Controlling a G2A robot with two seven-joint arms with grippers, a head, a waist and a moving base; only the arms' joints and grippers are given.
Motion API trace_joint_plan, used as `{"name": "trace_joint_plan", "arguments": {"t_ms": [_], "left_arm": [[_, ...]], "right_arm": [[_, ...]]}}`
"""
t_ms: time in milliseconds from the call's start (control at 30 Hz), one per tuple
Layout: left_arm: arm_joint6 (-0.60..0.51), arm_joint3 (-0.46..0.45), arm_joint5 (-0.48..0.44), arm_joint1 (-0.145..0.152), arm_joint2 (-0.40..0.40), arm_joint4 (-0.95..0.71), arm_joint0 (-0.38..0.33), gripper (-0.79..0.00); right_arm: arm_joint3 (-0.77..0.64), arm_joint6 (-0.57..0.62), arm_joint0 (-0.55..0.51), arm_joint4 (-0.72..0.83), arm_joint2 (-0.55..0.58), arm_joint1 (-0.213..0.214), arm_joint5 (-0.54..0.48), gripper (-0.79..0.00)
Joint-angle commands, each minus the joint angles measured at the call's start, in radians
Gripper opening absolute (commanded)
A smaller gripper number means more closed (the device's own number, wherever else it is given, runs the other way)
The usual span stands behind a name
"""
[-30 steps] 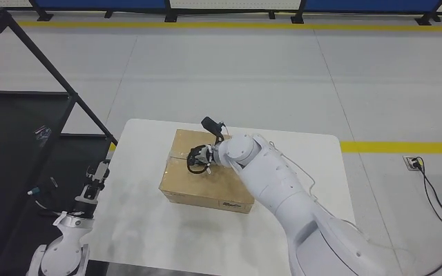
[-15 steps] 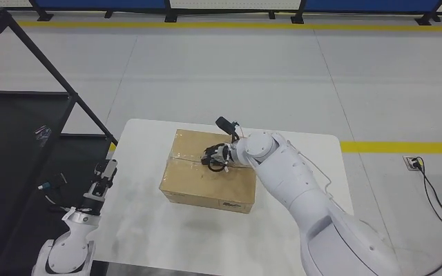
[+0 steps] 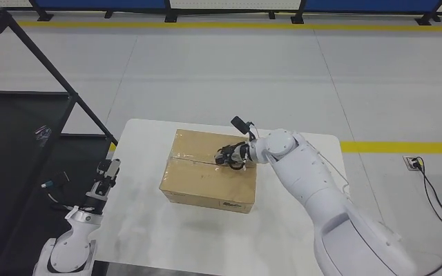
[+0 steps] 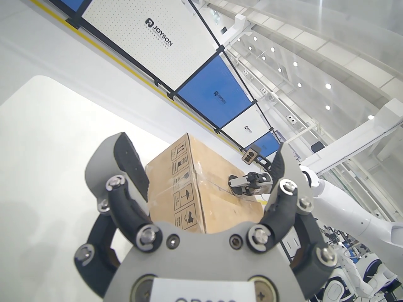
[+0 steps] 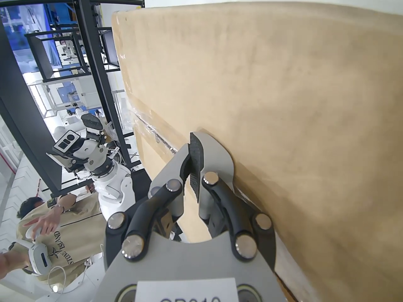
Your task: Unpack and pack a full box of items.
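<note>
right gripper [image 3: 224, 156], clenched, farther right atop 1 box [image 3: 200, 176]; left gripper [image 4: 203, 146] splayed

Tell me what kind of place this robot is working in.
Probably a robotics test hall or factory floor: a yellow floor line marks the concrete, blue and white partition panels fence the area under a high lit roof, and the box sits on a lone table.

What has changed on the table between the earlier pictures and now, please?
The right tool, shut, slid along the taped seam of the box toward the robot's right side. The left tool, open, shifted slightly nearer the table. The box stayed in place, closed.
</note>
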Motion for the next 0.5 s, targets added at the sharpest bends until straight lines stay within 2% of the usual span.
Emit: {"name": "trace_joint_plan", "arguments": {"t_ms": [0,467], "left_arm": [[0.000,-0.002,0.002,0.000,0.003,0.002,-0.001,0.000],[-0.005,-0.009,0.012,0.002,0.016,0.013,-0.004,0.000]], "right_arm": [[0.001,0.001,0.001,-0.003,0.005,0.011,-0.007,-0.785],[-0.052,0.057,-0.028,0.003,0.055,0.090,-0.055,-0.785]]}}
